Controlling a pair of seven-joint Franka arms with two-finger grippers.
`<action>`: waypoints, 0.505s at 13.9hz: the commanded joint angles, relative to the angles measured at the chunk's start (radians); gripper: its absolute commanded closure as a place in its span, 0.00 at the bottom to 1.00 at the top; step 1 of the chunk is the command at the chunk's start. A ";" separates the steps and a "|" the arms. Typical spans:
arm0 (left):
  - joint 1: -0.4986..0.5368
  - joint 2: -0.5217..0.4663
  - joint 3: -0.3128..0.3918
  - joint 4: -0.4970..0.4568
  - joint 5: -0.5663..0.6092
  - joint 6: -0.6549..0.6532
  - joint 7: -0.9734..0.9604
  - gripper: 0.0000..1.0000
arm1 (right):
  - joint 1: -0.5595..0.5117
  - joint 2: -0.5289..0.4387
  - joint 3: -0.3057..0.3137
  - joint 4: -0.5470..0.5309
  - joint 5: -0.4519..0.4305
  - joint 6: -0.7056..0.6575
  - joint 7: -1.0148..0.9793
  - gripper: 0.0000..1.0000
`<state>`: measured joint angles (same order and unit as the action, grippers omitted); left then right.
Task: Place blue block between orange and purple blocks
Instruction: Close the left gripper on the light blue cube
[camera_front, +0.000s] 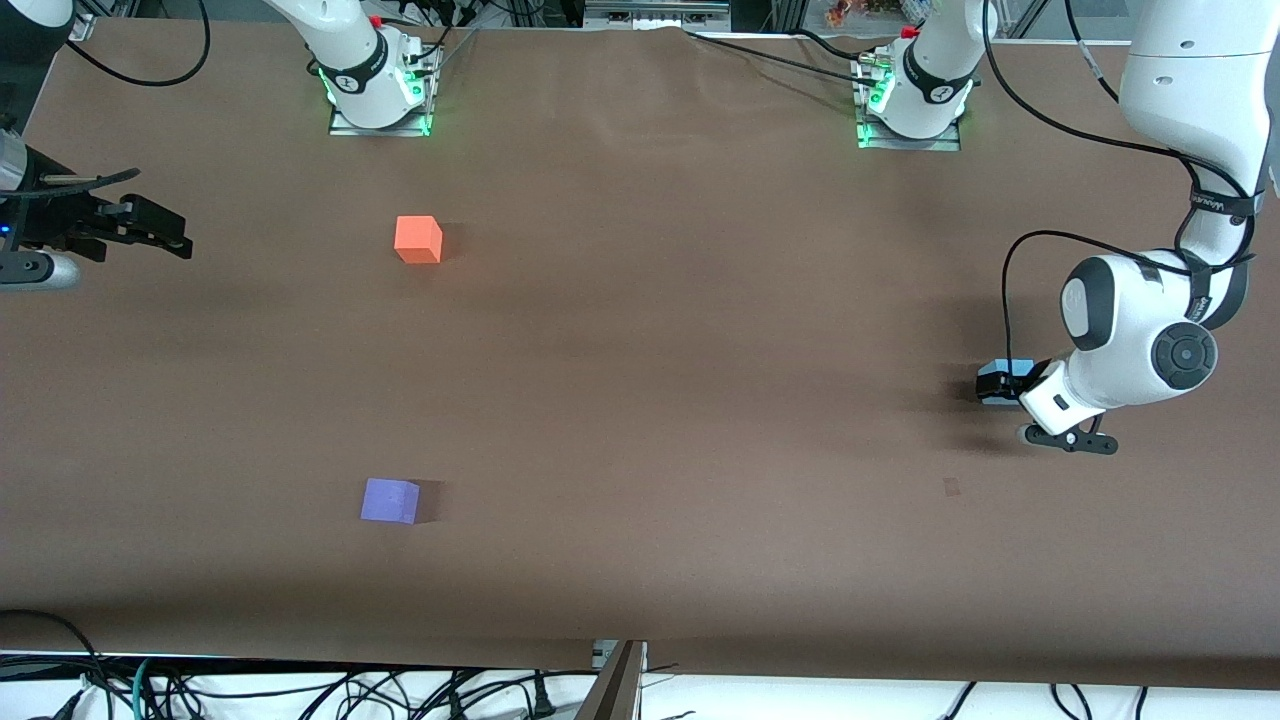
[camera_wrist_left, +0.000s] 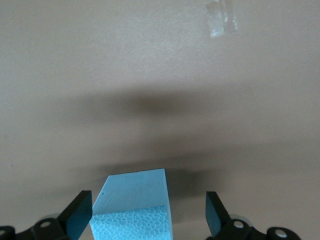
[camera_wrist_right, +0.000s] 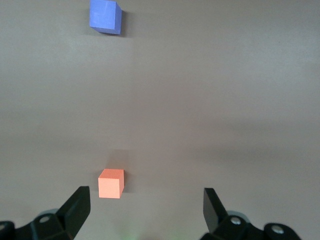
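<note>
The blue block sits on the counter at the left arm's end, well apart from the other two. The left end effector is still above the counter, over it: the left wrist view shows the block between the two fingers, which stand wide apart, with a clear gap on at least one side. So the jaws are fully spread and have hold of nothing yet.

The orange block and the purple block lie toward the right arm's end of the counter, the orange one farther from the front camera, the purple one nearer, with a bare stretch of brown surface between them (that stretch is the target).

The right end effector waits over the edge of the counter at its own end, fingers spread and empty, its camera looking across at the orange and purple blocks.

The step in hand looks like the approach to the grasp. The next move calls for the left fingers to come down and close squarely on the block's sides, then a lift and a long carry across the counter. The block seems off-centre between the fingers, so closing may nudge it sideways before the grip settles.
</note>
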<state>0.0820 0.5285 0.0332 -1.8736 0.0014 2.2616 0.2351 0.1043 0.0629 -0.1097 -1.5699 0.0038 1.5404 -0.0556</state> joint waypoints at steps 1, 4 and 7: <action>0.031 -0.008 0.001 -0.001 0.002 -0.004 0.094 0.00 | -0.003 -0.008 0.004 -0.009 0.015 0.007 -0.003 0.00; 0.041 -0.008 0.001 -0.002 0.002 -0.004 0.101 0.00 | -0.002 -0.008 0.004 -0.009 0.015 0.009 -0.003 0.00; 0.041 -0.005 -0.001 -0.006 0.000 -0.002 0.098 0.00 | 0.002 -0.008 0.004 -0.009 0.015 0.003 -0.003 0.00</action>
<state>0.1211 0.5288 0.0357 -1.8738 0.0014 2.2616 0.3117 0.1067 0.0629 -0.1093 -1.5699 0.0038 1.5406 -0.0556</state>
